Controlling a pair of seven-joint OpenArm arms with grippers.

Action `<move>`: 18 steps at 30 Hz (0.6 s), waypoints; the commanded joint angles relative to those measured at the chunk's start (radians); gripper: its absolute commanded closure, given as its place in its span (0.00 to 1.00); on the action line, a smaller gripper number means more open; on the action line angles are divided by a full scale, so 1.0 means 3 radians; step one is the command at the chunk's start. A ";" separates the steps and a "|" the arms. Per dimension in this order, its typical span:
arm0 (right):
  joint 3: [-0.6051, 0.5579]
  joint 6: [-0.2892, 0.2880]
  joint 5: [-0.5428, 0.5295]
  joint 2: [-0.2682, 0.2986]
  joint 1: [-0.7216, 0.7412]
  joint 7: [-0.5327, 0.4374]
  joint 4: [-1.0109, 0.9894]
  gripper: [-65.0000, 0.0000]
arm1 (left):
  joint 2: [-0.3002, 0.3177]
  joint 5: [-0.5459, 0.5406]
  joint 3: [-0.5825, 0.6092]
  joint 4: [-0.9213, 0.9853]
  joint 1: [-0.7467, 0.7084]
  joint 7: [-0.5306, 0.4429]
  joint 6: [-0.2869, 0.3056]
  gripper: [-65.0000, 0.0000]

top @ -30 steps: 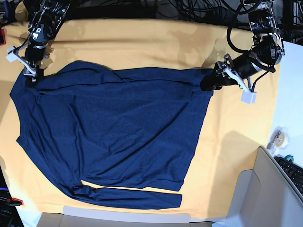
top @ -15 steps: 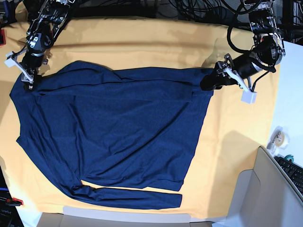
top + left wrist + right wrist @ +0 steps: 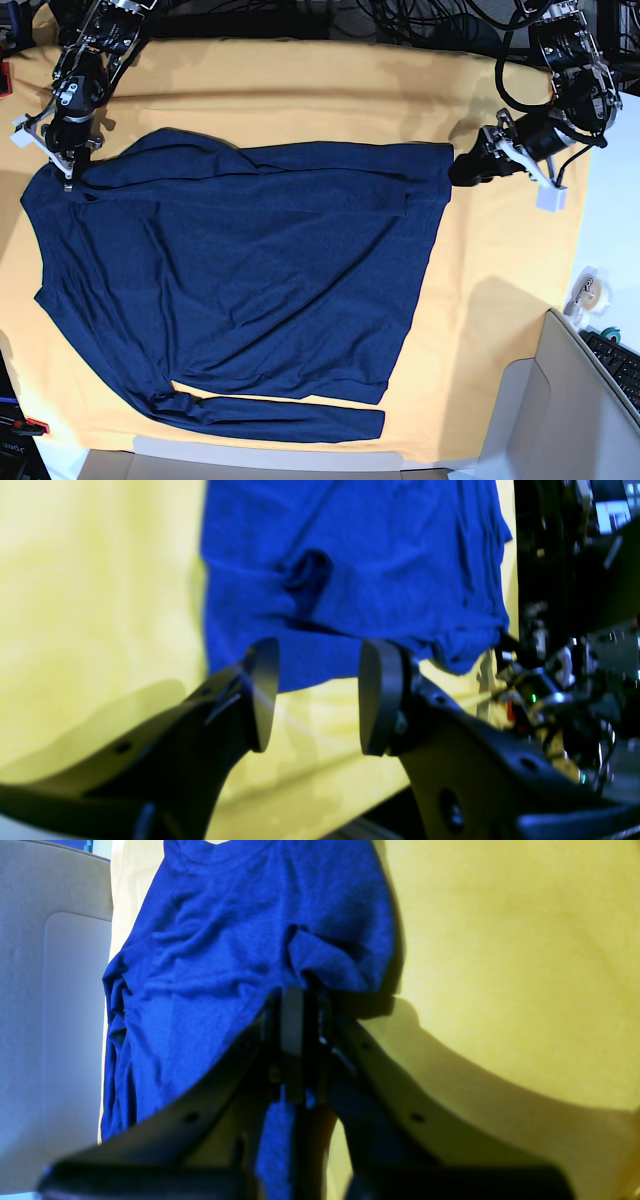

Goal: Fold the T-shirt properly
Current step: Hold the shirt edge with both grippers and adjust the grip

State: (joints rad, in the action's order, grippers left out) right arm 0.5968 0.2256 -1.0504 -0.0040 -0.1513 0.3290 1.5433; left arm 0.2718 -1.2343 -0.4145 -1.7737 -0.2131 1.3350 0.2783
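Note:
The dark navy T-shirt (image 3: 240, 260) lies spread flat on the yellow-orange table cloth (image 3: 500, 300), with one long sleeve (image 3: 290, 415) stretched along its near hem. At the far left corner of the shirt my right gripper (image 3: 70, 172) is shut on the fabric. The right wrist view shows the fingers (image 3: 295, 1005) pinched together on a bunched edge of the T-shirt (image 3: 225, 940). My left gripper (image 3: 462, 170) hangs open just right of the shirt's far right corner. Its pads (image 3: 262, 695) stand apart, nothing between them, short of the T-shirt's edge (image 3: 350, 555).
A roll of tape (image 3: 588, 290) and a keyboard (image 3: 620, 365) sit on the white surface at the right. A grey box (image 3: 560, 410) stands at the near right corner. Black cables (image 3: 430, 20) run along the table's far edge.
My right gripper has shut on the shirt's far left corner. My left gripper has drawn back to the right, off the shirt's far right corner, still open.

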 commanded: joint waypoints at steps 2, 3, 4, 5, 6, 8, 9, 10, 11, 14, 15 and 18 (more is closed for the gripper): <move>-0.0018 -0.0023 -0.0173 -0.0025 0.0031 0.0123 0.0024 1.00 | 0.0022 -0.0087 -0.0140 0.0115 -0.0039 0.0099 0.0006 0.57; -0.0018 -0.0023 -0.0173 -0.0025 0.0031 0.0123 0.0029 1.00 | 0.0022 -0.0087 -0.0176 0.0222 -0.0034 0.0145 0.0016 0.55; -0.0018 -0.0023 -0.0173 -0.0025 0.0031 0.0128 0.0029 1.00 | 0.0022 -0.0087 -0.0186 0.0366 -0.0029 0.0202 0.0021 0.55; -0.0018 -0.0023 -0.0173 -0.0025 0.0031 0.0128 0.0029 1.00 | 0.0022 -0.0087 -0.0171 0.0473 -0.0029 0.0204 0.0021 0.54; -0.0018 -0.0023 -0.0173 -0.0025 0.0031 0.0128 0.0029 1.00 | 0.0017 -0.0087 -0.0160 0.0585 -0.0024 0.0204 0.0026 0.54; -0.0018 -0.0023 -0.0173 -0.0025 0.0026 0.0123 0.0029 1.00 | -0.0019 -0.0092 -0.0160 0.0734 -0.0024 0.0204 0.0031 0.54; -0.0018 -0.0023 -0.0173 -0.0025 0.0026 0.0123 0.0029 1.00 | -0.0044 -0.0092 -0.0160 0.0785 -0.0019 0.0204 0.0031 0.54; -0.0018 -0.0023 -0.0173 -0.0025 0.0026 0.0123 0.0029 1.00 | -0.0044 -0.0092 -0.0160 0.0811 0.0017 0.0204 0.0031 0.54; -0.0018 -0.0023 -0.0173 -0.0025 0.0026 0.0123 0.0029 1.00 | -0.0049 -0.0092 -0.0160 0.0841 0.0073 0.0204 0.0031 0.54; -0.0018 -0.0023 -0.0173 -0.0025 0.0026 0.0128 0.0029 1.00 | -0.0049 -0.0067 -0.0160 0.0913 0.0140 0.0204 0.0031 0.54; -0.0023 -0.0023 -0.0173 -0.0025 0.0026 0.0128 0.0029 1.00 | -0.0049 -0.0067 -0.0160 0.0928 0.0140 0.0204 0.0031 0.54; -0.0023 -0.0023 -0.0173 -0.0025 0.0026 0.0128 0.0029 1.00 | -0.0054 -0.0062 -0.0155 0.1015 0.0242 0.0204 0.0031 0.54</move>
State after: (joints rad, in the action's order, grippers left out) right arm 0.5968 0.2283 -1.0508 -0.0059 -0.1513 0.3298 1.5490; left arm 0.2432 -1.2316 -0.4576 -1.4548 -0.1547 1.3827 0.2886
